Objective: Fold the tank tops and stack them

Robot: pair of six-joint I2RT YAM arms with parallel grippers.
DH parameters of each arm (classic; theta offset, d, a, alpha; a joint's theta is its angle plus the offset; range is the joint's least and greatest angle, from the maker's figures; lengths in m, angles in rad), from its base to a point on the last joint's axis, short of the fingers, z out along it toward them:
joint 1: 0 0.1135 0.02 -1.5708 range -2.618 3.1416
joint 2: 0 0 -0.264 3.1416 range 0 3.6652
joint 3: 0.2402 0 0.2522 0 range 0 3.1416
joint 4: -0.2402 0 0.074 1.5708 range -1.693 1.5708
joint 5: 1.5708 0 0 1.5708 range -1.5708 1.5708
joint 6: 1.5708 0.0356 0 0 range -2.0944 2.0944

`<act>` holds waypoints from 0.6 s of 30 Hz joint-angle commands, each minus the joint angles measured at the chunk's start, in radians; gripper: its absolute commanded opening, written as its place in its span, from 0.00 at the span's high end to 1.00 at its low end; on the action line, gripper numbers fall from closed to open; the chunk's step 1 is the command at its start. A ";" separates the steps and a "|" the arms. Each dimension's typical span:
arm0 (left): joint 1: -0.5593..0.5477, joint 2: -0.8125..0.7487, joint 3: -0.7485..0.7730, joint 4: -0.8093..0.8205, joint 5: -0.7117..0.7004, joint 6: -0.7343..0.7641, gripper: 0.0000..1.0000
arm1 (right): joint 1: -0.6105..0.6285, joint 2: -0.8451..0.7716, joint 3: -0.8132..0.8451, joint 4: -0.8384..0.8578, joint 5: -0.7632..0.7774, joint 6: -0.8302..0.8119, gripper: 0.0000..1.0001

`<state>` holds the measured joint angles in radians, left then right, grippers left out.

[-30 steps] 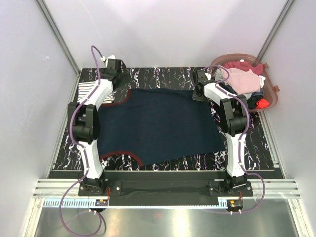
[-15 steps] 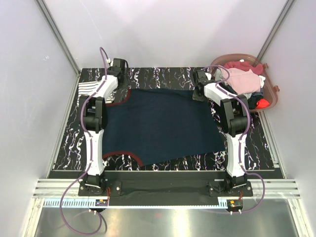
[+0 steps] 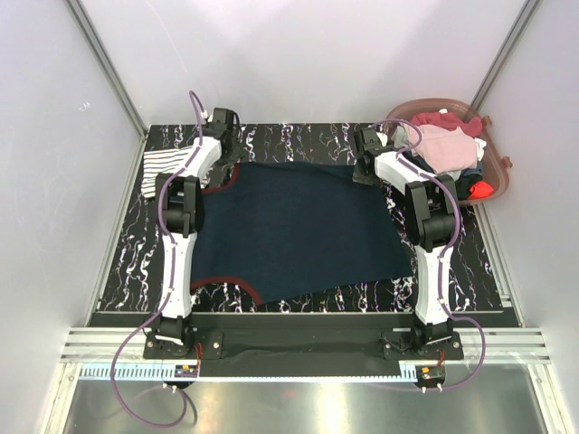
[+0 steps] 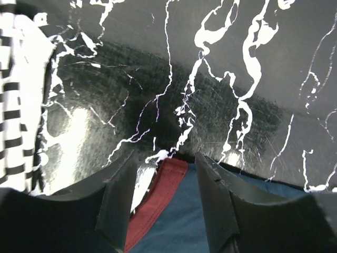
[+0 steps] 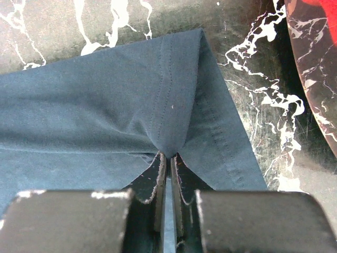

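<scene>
The navy tank top [image 3: 289,231] is spread flat on the table [image 3: 298,136], with bare marble seen beyond its far edge. Its far right corner is pinched by the right gripper [image 5: 169,158]. Its far left red-trimmed strap is straddled, ungripped, by the half-parted left gripper [image 4: 166,161]. To its left, the striped tank top [image 3: 167,163] is partly hidden by the arm.

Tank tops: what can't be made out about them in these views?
Striped top: top view, partly under the left arm; left wrist view, cut off by the left edge.
Navy top: top view, far corners hidden by the left gripper and right gripper.
Basket: clothes heaped, count unclear.
</scene>
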<state>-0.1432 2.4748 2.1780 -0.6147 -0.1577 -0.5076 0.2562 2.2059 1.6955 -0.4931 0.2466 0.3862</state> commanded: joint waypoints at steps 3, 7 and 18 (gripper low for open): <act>-0.002 0.032 0.065 -0.037 0.010 -0.025 0.50 | 0.000 -0.075 0.000 0.016 -0.003 -0.009 0.91; -0.010 0.042 0.071 -0.042 0.033 -0.025 0.61 | -0.002 -0.075 0.003 0.016 -0.003 -0.009 0.91; -0.010 -0.054 0.026 0.004 0.030 0.000 1.00 | -0.002 -0.045 0.096 -0.036 0.002 -0.017 0.93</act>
<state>-0.1528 2.5072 2.2032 -0.6529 -0.1413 -0.5232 0.2562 2.2017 1.7180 -0.5198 0.2440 0.3847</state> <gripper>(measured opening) 0.011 0.084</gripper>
